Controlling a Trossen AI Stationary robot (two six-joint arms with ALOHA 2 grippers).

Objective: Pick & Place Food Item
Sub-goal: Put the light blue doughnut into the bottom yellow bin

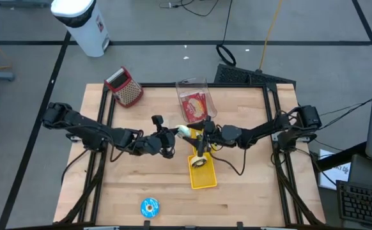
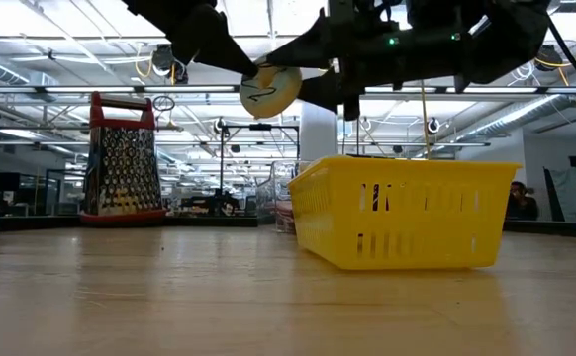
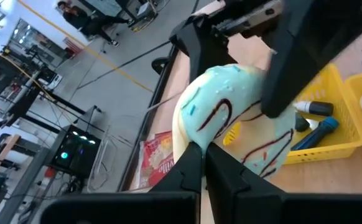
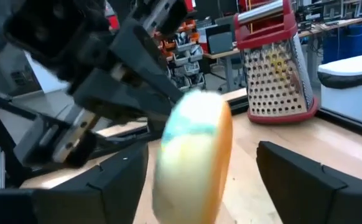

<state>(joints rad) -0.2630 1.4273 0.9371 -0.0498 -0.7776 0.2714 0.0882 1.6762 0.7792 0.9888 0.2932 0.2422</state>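
Observation:
A donut (image 3: 231, 118) with pale mint icing and brown drizzle hangs in the air over the table's middle, also seen as the donut (image 1: 183, 131) from above and the donut (image 2: 270, 89) from table height. My left gripper (image 3: 204, 149) is shut on it, coming from the table's left. My right gripper (image 4: 201, 149) reaches in from the right, open, with one finger on each side of the donut (image 4: 193, 155) and a gap on both sides. A yellow basket (image 1: 202, 171) rests on the table below and nearer the front edge. My left gripper pinches the donut's rim (image 3: 196, 140) between its two fingers. The fingers come from the table's left, slanting slightly down. The donut stands on edge beyond the fingertips, lifted well clear of the table.
The yellow basket (image 3: 346, 118) holds markers. A red-framed grater (image 1: 125, 87) stands at the far left, a clear container with a red packet (image 1: 194, 102) at the far middle, a blue disc (image 1: 149, 206) near the front edge. A white bin (image 1: 84, 22) stands beyond the table.

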